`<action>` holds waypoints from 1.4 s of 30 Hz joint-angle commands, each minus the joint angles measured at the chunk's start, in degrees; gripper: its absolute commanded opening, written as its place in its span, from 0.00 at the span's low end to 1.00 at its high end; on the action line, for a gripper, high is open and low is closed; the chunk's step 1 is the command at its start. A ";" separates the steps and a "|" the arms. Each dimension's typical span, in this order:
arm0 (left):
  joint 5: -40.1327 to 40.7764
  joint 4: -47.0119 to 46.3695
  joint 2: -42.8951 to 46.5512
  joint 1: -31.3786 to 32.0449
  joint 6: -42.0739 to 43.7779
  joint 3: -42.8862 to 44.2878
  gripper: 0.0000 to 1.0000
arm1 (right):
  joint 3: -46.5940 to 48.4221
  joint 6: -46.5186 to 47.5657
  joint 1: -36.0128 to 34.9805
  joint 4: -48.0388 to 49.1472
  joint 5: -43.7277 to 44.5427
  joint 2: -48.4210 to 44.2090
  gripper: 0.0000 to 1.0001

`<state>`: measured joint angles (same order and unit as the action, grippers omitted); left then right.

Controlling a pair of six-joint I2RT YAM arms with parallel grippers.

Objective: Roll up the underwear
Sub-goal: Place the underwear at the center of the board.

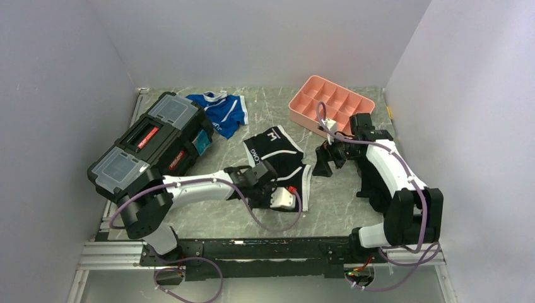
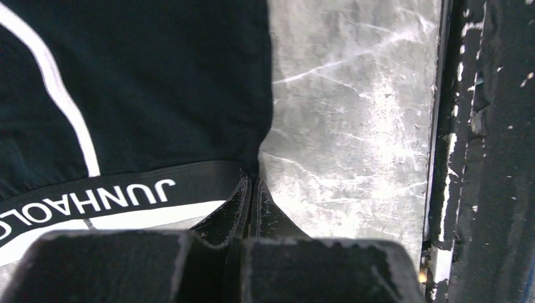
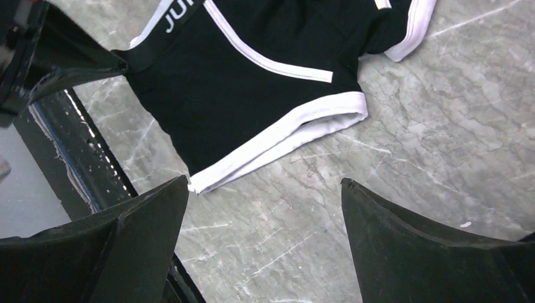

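Observation:
The underwear (image 1: 279, 153) is black with white stripes and white lettering, lying flat mid-table. It also shows in the left wrist view (image 2: 158, 95) and the right wrist view (image 3: 252, 82). My left gripper (image 1: 263, 181) is at its near left edge. In the left wrist view that gripper (image 2: 252, 180) is shut, pinching the corner of the lettered waistband. My right gripper (image 1: 322, 165) hovers just right of the underwear. In its own view it (image 3: 265, 183) is open and empty over bare table, near the white leg hem.
A black toolbox (image 1: 148, 142) stands at the left. Blue-and-white briefs (image 1: 221, 112) lie behind it. A pink compartment tray (image 1: 310, 117) sits at the back right. A black rail (image 1: 252, 249) runs along the table's near edge, close to my left gripper.

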<state>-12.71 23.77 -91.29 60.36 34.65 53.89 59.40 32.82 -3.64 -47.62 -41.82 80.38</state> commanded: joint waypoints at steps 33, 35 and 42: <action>-42.37 25.46 -22.97 -25.47 -3.58 25.56 0.00 | -19.48 6.64 -31.14 13.10 19.25 -11.89 0.77; -42.46 25.35 -23.19 -25.51 -3.74 25.56 0.00 | -19.36 5.79 -32.80 13.99 20.44 -10.65 0.76; -42.92 25.54 -23.13 -25.56 -3.62 25.46 0.00 | -19.77 5.55 -37.89 15.18 23.81 -7.11 0.74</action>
<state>-52.71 48.80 -114.87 34.94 30.59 77.62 40.27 39.24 -39.70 -35.07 -21.12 71.85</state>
